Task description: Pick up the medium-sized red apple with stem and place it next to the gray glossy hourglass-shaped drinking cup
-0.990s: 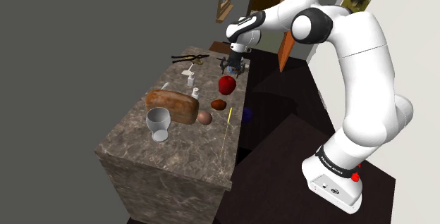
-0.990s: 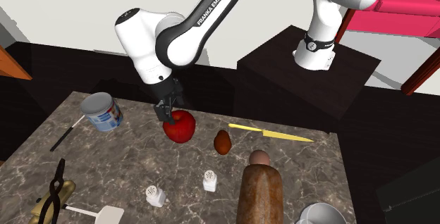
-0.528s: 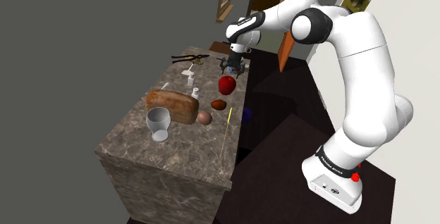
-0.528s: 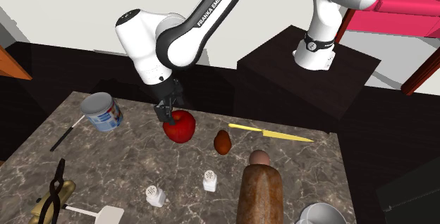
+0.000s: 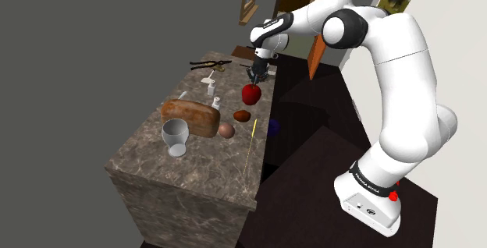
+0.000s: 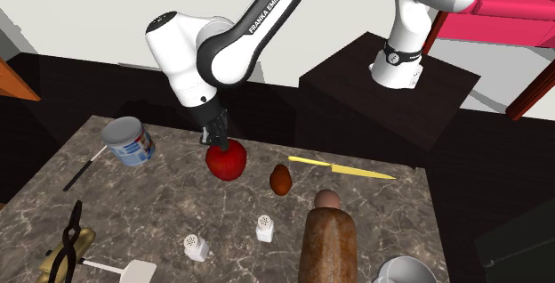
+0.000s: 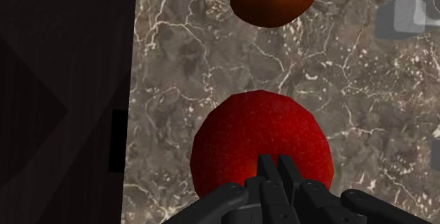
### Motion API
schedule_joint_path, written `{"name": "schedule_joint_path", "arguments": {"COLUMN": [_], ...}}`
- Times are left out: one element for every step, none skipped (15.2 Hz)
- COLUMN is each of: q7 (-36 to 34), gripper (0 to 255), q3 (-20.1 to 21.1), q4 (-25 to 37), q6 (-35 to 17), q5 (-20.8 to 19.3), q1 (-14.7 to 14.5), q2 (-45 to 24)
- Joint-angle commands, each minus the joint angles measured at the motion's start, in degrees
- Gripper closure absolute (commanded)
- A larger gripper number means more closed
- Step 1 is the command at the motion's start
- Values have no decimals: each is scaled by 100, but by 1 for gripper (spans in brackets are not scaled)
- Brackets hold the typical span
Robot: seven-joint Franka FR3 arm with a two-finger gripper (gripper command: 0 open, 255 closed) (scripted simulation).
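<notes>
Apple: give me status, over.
Gripper shut, fingers together over apple. Apple on counter, not held. Loaf and egg lie beside cup, on apple's side.

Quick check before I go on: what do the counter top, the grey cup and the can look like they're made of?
The counter top looks like polished stone, marble-like: mottled brown-grey with white veins. The cup is plain grey and smooth with a faint sheen; it could be glazed ceramic or metal, and the look leaves that open. The can is probably metal, going by its silvery rim and blue-and-white label.
</notes>
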State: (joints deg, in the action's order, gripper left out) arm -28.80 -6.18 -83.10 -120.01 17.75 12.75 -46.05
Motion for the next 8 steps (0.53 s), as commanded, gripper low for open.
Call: {"name": "schedule_joint_path", "arguments": {"q7": [0, 0, -10, -22, -33, -44, -56, -67], "gripper": [255, 255, 255, 255, 255, 255, 255, 255], "q3": [0, 0, -6, -12, -18, -24, -29, -35], "q4": [0, -1, -7, -11, -14, -15, -14, -11], "q6": [0, -1, 43, 87, 132, 178, 225, 272], "q5": [0, 0, -8, -16, -25, -33, -41, -50], "q1": [0, 0, -3, -6, -9, -11, -14, -16], "q2": [-1, -1, 49, 99, 148, 196, 242, 288]}}
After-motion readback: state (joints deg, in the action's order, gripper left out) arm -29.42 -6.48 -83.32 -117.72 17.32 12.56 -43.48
